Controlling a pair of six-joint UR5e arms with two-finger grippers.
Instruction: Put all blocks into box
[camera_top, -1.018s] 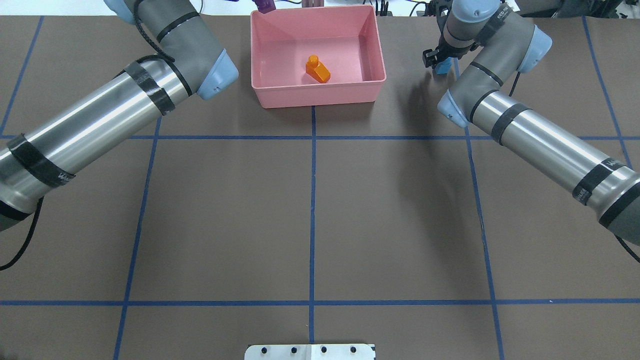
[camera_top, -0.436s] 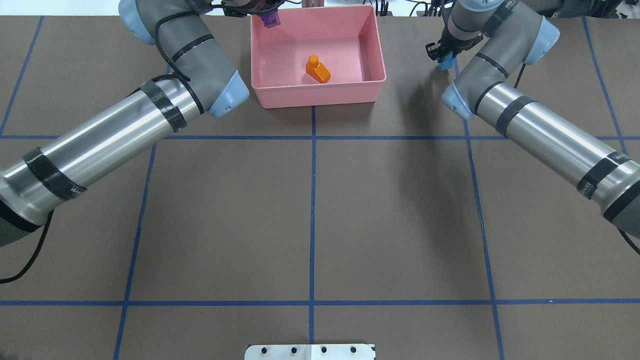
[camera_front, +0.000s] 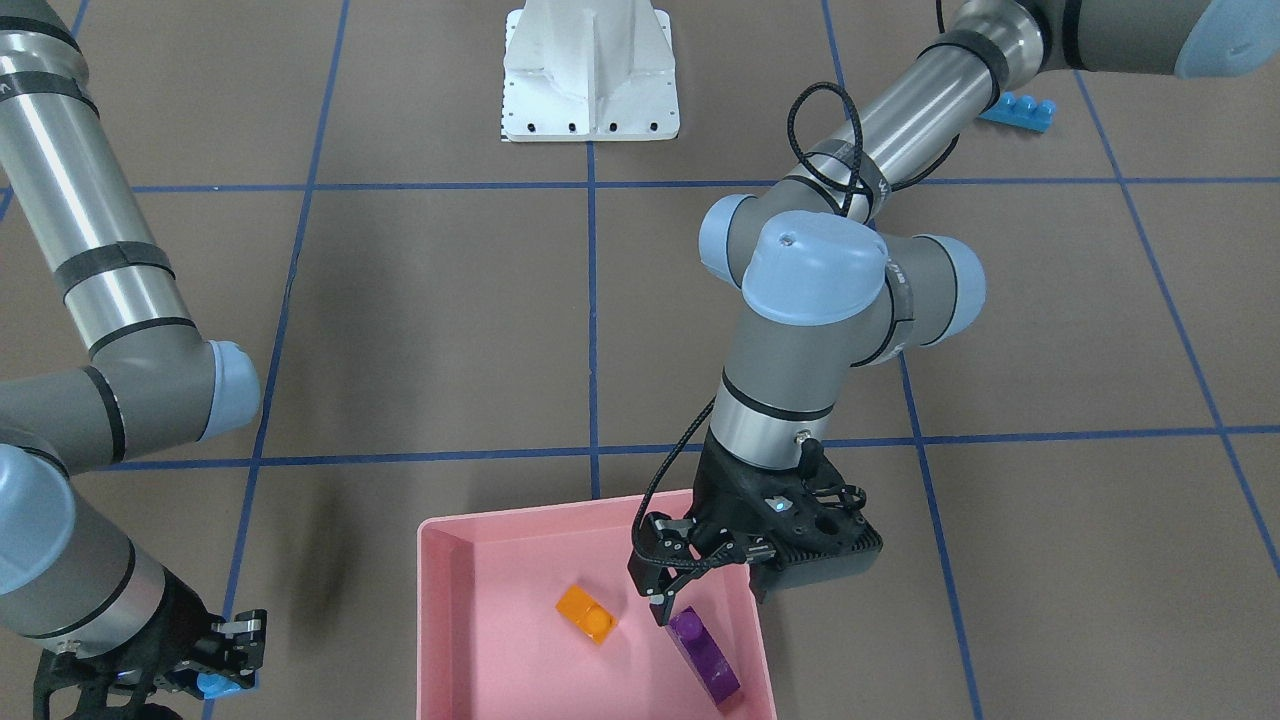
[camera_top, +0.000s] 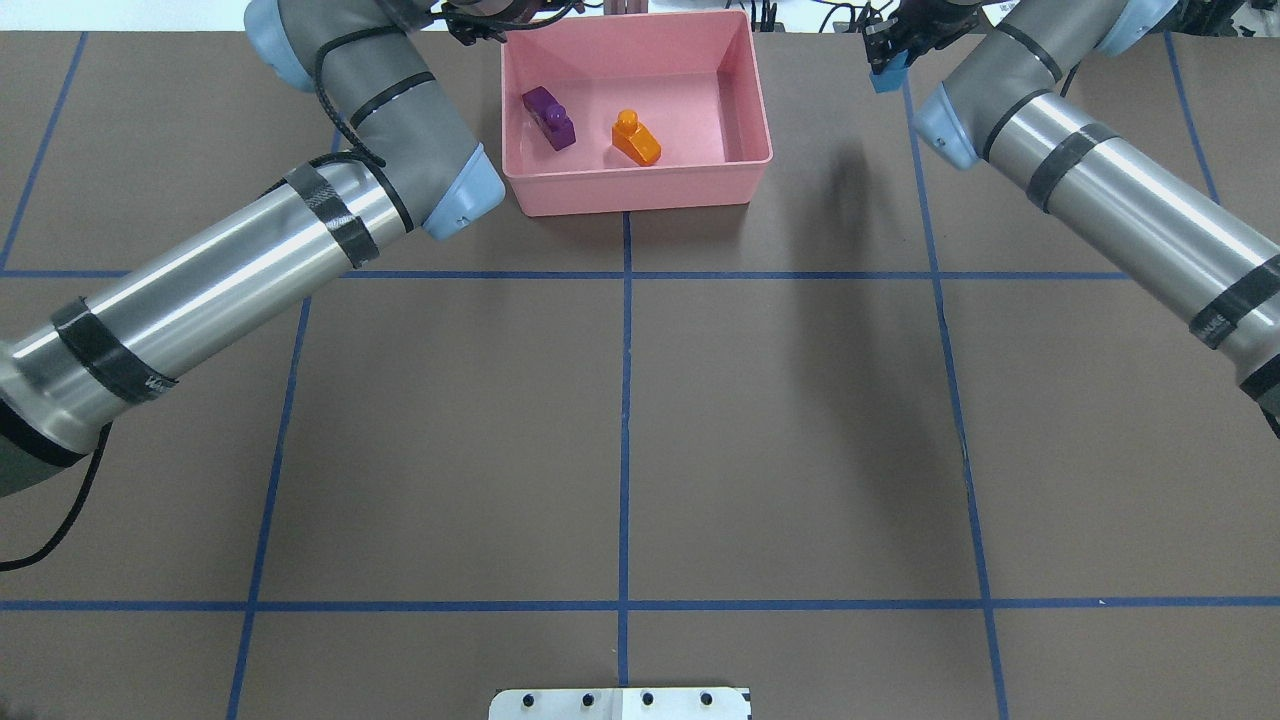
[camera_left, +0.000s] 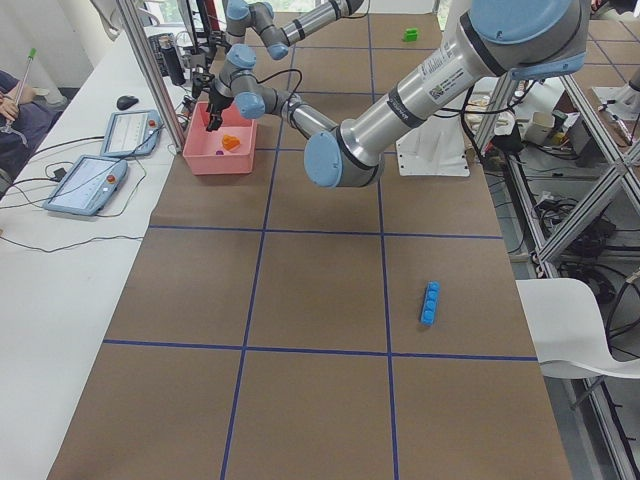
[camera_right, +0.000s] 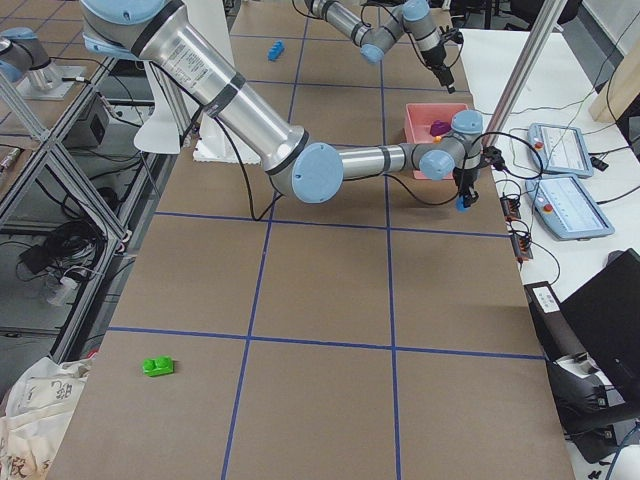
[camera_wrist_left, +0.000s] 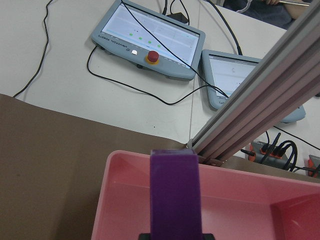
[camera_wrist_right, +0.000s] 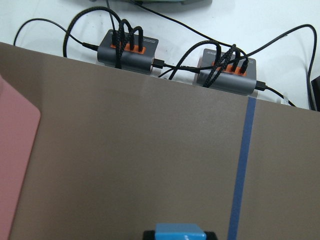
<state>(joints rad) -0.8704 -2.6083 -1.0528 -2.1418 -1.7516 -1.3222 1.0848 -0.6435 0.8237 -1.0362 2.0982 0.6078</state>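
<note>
The pink box (camera_top: 640, 192) stands at the table's far edge. The orange block (camera_top: 635, 138) and the long purple block (camera_top: 549, 117) lie inside it. My left gripper (camera_front: 705, 598) hangs open just over the purple block (camera_front: 705, 655), which fills the middle of the left wrist view (camera_wrist_left: 175, 190). My right gripper (camera_top: 885, 52) is shut on the small light-blue block (camera_top: 882, 78), off to the right of the box; the block also shows in the right wrist view (camera_wrist_right: 180, 233). The long blue block (camera_front: 1018, 108) and the green block (camera_right: 158, 367) lie far away on the table.
The white robot base (camera_front: 590, 70) stands at the near middle edge. Tablets (camera_left: 85, 180) and cables lie on the white bench beyond the box. An aluminium post (camera_wrist_left: 260, 115) rises just behind the box. Two cable hubs (camera_wrist_right: 127, 47) sit past the table edge.
My left gripper moved over the box and let go of the purple block, which now lies inside. My right gripper closed on the light-blue block and lifted it.
</note>
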